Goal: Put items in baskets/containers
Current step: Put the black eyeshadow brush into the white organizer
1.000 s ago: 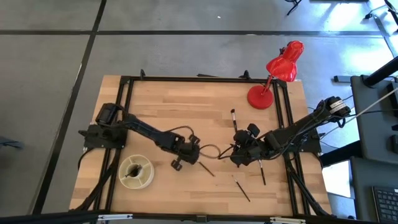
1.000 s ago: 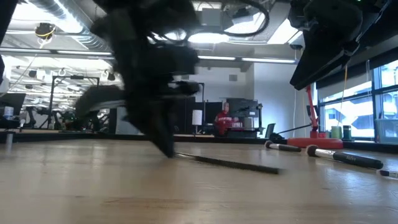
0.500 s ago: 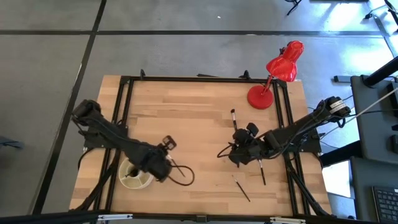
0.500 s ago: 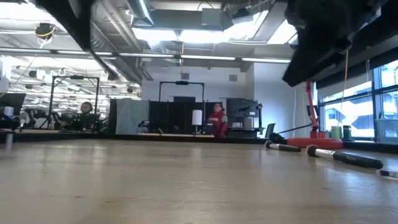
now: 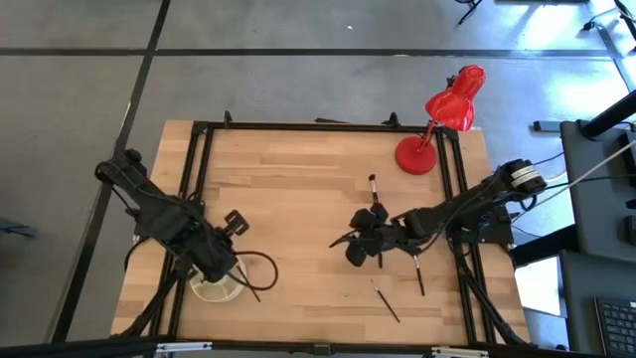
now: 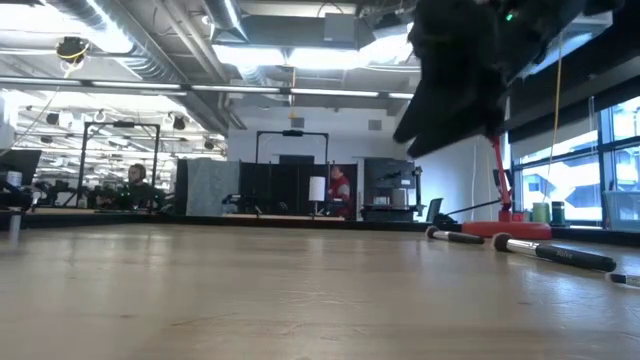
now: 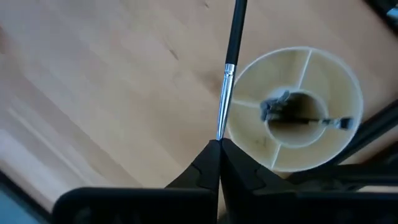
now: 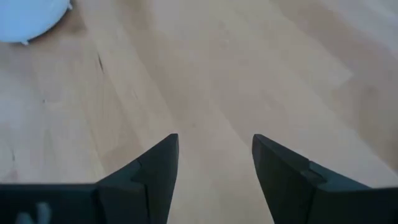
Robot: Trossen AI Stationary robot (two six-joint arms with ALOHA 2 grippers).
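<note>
The cream-white round container (image 5: 209,289) with inner dividers stands near the table's front left, half hidden by my left arm. It shows whole in the left wrist view (image 7: 297,118), with brushes (image 7: 303,118) in its middle cell. My left gripper (image 5: 232,267) is beside it, shut on a thin black brush (image 7: 227,74). My right gripper (image 5: 350,246) hangs open and empty over the table's middle and also shows in its own wrist view (image 8: 214,152). Three more brushes (image 5: 373,189) (image 5: 418,271) (image 5: 386,301) lie flat on the wood. My left gripper pinches the brush between its two fingertips (image 7: 211,163) at the end of the silver ferrule (image 7: 221,118). The brush runs straight on from the fingers, its black handle pointing away. It passes just beside the container's rim.
A red desk lamp stands with its round base (image 5: 416,155) at the far right. In the low view three brushes (image 6: 455,236) (image 6: 555,254) lie at the right in front of the lamp base (image 6: 512,228). Black frame rails run along the table's sides.
My left gripper has gone from the table's middle toward the left, carrying the brush off the wood to the container. My right gripper has moved a little toward the table's left.
</note>
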